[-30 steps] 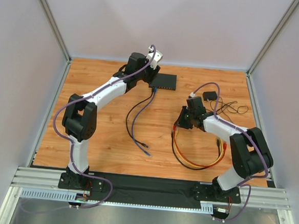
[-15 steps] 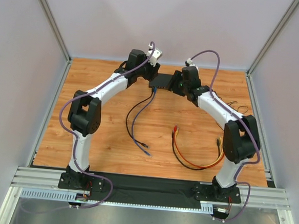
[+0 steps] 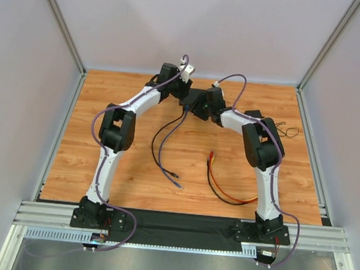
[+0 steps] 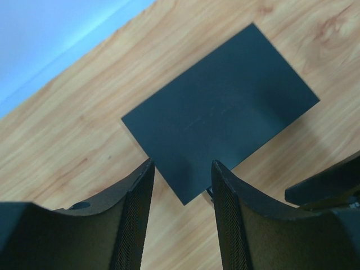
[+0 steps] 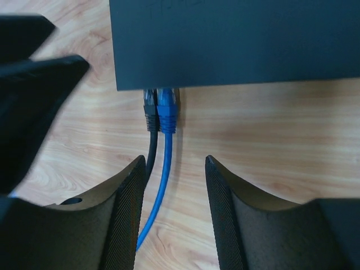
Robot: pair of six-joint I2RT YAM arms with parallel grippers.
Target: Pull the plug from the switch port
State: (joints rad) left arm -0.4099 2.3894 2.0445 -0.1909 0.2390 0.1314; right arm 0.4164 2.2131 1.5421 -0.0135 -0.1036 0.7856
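Both arms are stretched out to the far middle of the wooden tabletop (image 3: 104,154), meeting over the switch (image 3: 194,96) from either side. It's a flat black box lying flat near the back edge, roughly centred left to right.

The left gripper (image 4: 181,164) is above the box's plain top. Its jaws are parted a good way with nothing in them; from its own camera one corner of the switch sits in the gap between the tips. I can't tell whether they touch the casing.

The right gripper (image 5: 175,160) is on the port side. Two plugs are seated side by side at one end of the socket row: a black plug (image 5: 149,112) and a blue plug (image 5: 167,112), touching each other. The right jaws are spread apart too and have hold of nothing – the blue cable (image 5: 164,180) runs down through the gap between them without being pinched, and the black cable (image 5: 151,154) passes right by one finger. The tips sit just short of the plugs, not on them.

From overhead, both leads trail off the switch toward the near side and end loose on the wood close together. Off to the right, near the right arm's base, there's a separate loop of orange and dark cable (image 3: 243,200) – well apart from the switch.
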